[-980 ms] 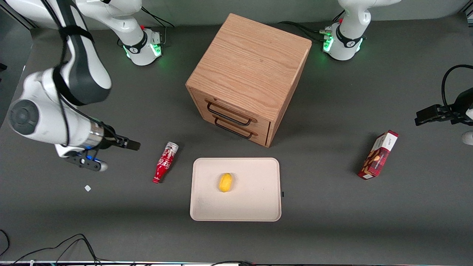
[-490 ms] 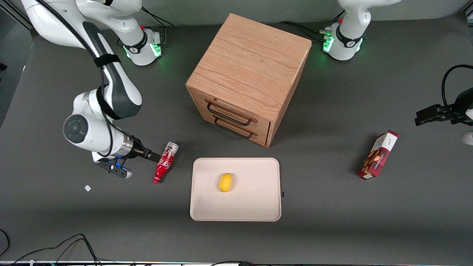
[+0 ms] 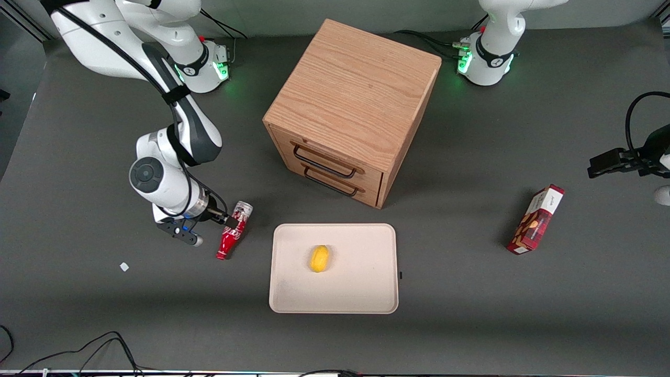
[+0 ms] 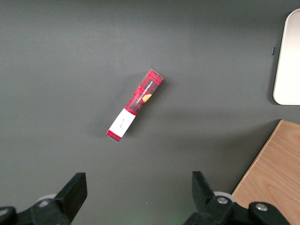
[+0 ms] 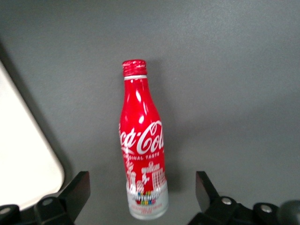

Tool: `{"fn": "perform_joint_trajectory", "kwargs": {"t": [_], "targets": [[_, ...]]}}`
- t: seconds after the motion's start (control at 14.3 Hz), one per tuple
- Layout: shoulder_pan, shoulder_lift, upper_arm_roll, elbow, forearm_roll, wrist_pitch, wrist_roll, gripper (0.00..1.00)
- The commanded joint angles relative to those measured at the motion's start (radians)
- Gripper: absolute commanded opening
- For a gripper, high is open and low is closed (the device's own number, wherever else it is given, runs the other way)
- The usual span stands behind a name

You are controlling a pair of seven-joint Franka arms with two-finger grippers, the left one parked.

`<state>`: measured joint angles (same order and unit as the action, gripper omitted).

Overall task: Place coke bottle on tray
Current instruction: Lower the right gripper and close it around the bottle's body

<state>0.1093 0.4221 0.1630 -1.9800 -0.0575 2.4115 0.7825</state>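
Note:
The coke bottle [image 3: 229,242] lies on its side on the dark table beside the cream tray [image 3: 361,288], toward the working arm's end. Its red neck points toward the front camera and its silvery base end away from it. My gripper [image 3: 229,220] hangs low over the bottle's wide base half. In the right wrist view the coke bottle [image 5: 140,140] lies lengthwise between the gripper's [image 5: 142,190] two black fingers [image 5: 77,190], which stand wide apart on either side of the base without touching it. An edge of the tray [image 5: 23,154] shows beside it.
A yellow lemon-like fruit [image 3: 319,258] sits on the tray. A wooden drawer cabinet [image 3: 356,104] stands farther from the front camera than the tray. A red snack box [image 3: 535,219] lies toward the parked arm's end. A small white scrap [image 3: 124,266] lies near the working arm.
The right arm has swung in toward the tray's side and lowered, bringing the gripper from open table to over the bottle's base end. The bottle has not moved.

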Motion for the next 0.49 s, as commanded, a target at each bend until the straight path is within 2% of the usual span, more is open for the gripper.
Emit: {"fn": "perform_joint_trajectory", "kwargs": {"t": [0.0, 0.14, 0.42], "targets": [[0.006, 0.049, 0.004, 0.006, -0.044, 0.064, 0.084, 1.00], [0.042, 0.076, 0.001, 0.009, -0.054, 0.092, 0.122, 1.00], [0.046, 0.136, 0.000, 0.039, -0.096, 0.107, 0.141, 1.00]]}}
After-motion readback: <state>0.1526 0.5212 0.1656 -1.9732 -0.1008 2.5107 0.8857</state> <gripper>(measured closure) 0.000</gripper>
